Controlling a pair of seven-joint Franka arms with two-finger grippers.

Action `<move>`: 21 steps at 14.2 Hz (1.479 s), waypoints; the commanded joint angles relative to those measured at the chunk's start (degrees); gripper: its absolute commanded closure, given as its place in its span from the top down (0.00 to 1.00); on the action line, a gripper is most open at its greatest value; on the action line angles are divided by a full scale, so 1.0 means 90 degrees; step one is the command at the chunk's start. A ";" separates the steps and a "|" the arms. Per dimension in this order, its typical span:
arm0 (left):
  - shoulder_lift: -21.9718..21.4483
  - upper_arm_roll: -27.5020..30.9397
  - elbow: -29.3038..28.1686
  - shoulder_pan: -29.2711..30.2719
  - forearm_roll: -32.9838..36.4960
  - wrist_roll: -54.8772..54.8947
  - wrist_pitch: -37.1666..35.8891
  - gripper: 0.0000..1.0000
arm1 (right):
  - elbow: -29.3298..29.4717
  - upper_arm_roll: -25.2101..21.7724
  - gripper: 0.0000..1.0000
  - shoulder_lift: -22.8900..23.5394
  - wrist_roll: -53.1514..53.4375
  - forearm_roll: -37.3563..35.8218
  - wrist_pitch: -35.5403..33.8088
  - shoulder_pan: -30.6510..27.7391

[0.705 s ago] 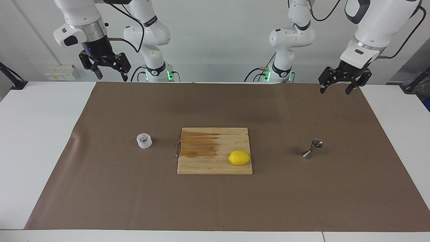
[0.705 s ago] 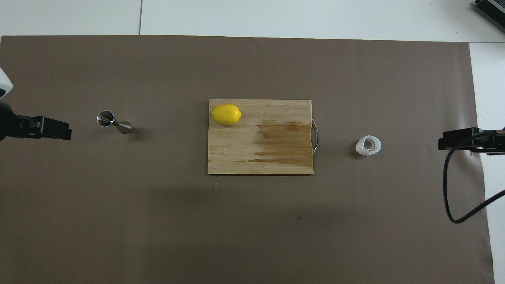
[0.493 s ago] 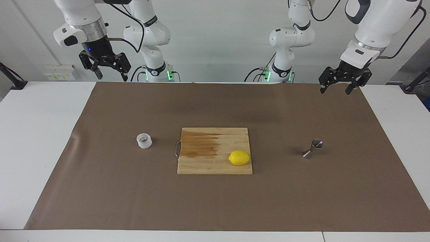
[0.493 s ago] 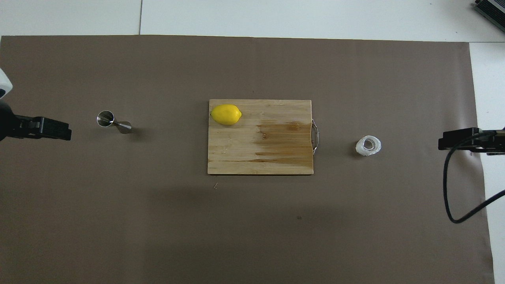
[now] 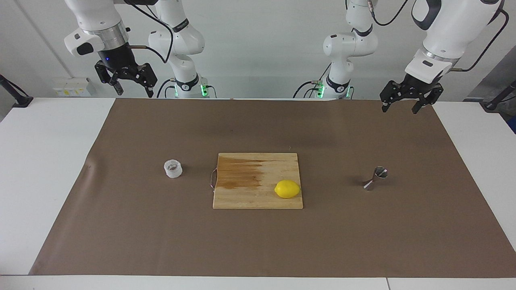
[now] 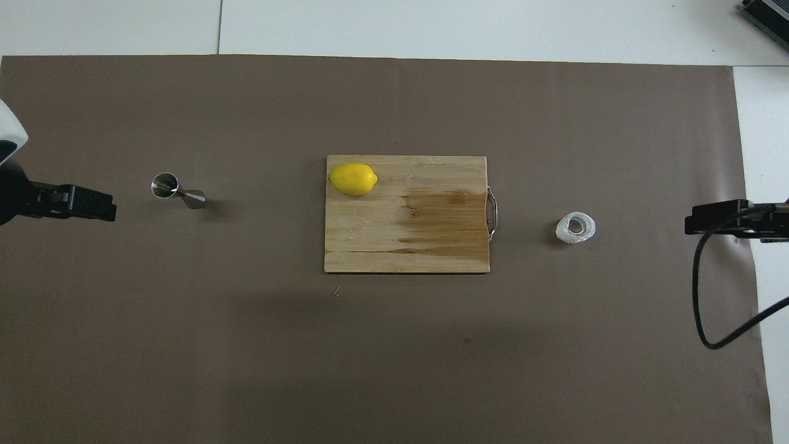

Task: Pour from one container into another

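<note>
A wooden cutting board (image 5: 258, 181) is lying in the middle of the frame on a big brown sheet (image 5: 266, 241), and a yellow lemon (image 5: 287, 189) is sitting on its lower right corner. The little clear cup (image 5: 173, 168) is standing on the sheet at the left of the board, and the shiny steel jigger (image 5: 375, 178) is standing at the right, so the board and lemon are lying between them. The right gripper (image 5: 131, 86) is hanging in the upper left of the frame with its fingers spread apart, holding nothing. The left gripper (image 5: 400, 105) is hanging in the upper right, fingers spread too, holding nothing.
</note>
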 commanded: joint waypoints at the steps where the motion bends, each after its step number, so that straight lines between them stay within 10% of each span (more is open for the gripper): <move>1: -0.0146 0.0023 -0.0147 0.0067 -0.0077 0.0068 -0.0047 1.00 | -0.0050 -0.0004 1.00 -0.0058 -0.0121 0.0009 -0.0035 -0.0052; 12: -0.0584 -0.0025 -0.1278 -0.0070 -0.0086 -0.0372 0.1045 1.00 | -0.0050 -0.0004 1.00 -0.0058 -0.0131 0.0019 -0.0035 -0.0052; 21: 0.0253 -0.0006 -0.1135 0.0271 -0.1099 -0.0382 0.0745 1.00 | -0.0050 -0.0004 1.00 -0.0058 -0.0131 0.0019 -0.0035 -0.0052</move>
